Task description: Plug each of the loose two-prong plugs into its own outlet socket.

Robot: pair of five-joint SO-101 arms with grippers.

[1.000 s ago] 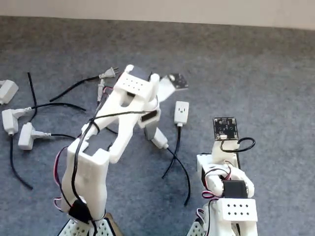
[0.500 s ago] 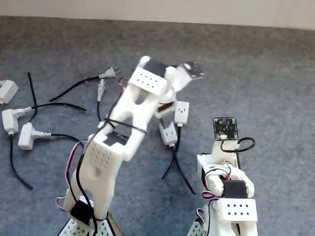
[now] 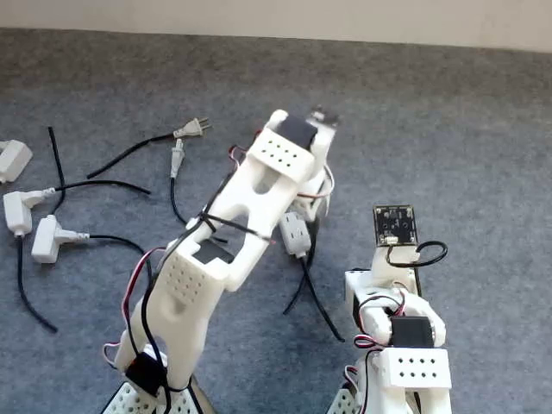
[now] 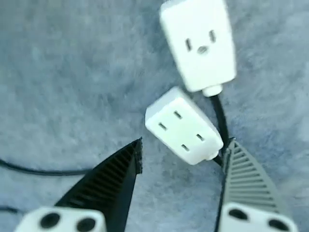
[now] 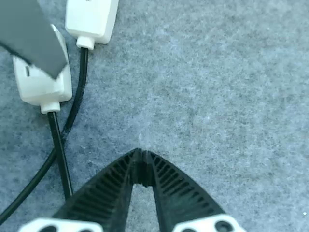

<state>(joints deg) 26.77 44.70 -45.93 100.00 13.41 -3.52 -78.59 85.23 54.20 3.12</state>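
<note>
While both loose plugs, one (image 3: 191, 129) and the other (image 3: 177, 155), lie unplugged on the grey carpet (image 3: 466, 129), the small white socket (image 4: 183, 125) lies on its side with its slots showing. It sits just off the tips of the left gripper (image 4: 183, 144), whose fingers are spread wide and hold nothing. A second socket (image 4: 200, 43) lies just beside the small socket, nearly touching one corner of it. Its black cord (image 4: 219, 113) runs close past the small socket. The plugs are well apart from the small socket, out beyond the left arm (image 3: 259, 194). Near the small socket, the right gripper (image 5: 141, 154) hangs over bare carpet with its fingers pressed together on nothing. Three more sockets (image 3: 15, 211) lie far from the small socket, at the carpet's edge.
</note>
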